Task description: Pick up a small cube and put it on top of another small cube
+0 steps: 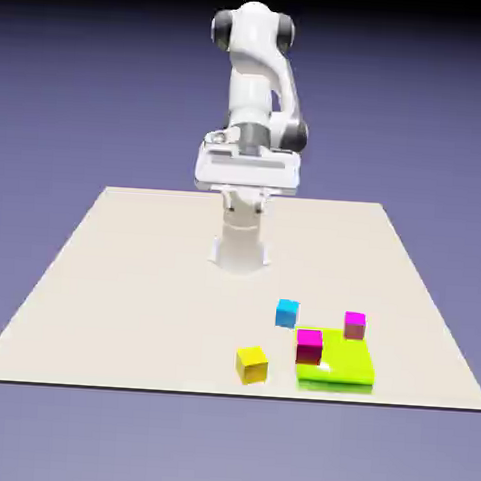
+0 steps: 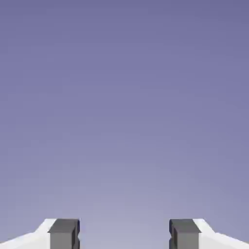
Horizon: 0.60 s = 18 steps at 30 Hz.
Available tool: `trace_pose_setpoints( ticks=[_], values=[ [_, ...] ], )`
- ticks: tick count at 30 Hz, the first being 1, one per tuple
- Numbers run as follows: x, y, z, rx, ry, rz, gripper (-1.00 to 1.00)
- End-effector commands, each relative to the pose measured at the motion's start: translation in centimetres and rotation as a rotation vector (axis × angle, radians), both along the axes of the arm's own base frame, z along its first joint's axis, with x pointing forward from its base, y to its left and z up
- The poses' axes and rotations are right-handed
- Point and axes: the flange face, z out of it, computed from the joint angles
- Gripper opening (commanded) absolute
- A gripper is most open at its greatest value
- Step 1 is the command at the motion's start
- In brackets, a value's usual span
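Observation:
The small cyan-blue cube (image 1: 287, 313) sits on the table toward the exterior view's lower right. Just to its right and nearer the front stands the other small cube (image 1: 309, 346), magenta on top with a dark red front, at the left edge of a flat lime-green slab (image 1: 342, 369). My gripper (image 1: 246, 175) hangs high above the table's far side, well away from both cubes. In the hand view the gripper (image 2: 124, 236) is open, its two grey fingertips (image 2: 64, 233) wide apart, with only the blue-violet backdrop between them. No cube shows in that view.
A yellow cube (image 1: 252, 364) lies near the table's front edge, left of the slab. A smaller magenta-topped cube (image 1: 354, 326) with a pinkish-brown front stands at the slab's far right corner. The robot's base (image 1: 240, 250) rises behind the cubes.

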Motion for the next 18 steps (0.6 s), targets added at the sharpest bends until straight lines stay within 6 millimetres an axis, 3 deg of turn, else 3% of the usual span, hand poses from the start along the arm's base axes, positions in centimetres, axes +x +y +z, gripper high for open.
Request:
trace_pose_setpoints(
  ticks=[1,9,18],
  values=[
    [0.0,0.0,-0.8,0.048,0.027,-0.029,0.0],
    [-0.5,0.4,-7.8,0.397,0.265,-0.28,0.0],
    [-3.0,1.7,-15.5,0.711,0.543,-0.616,0.0]
  ],
)
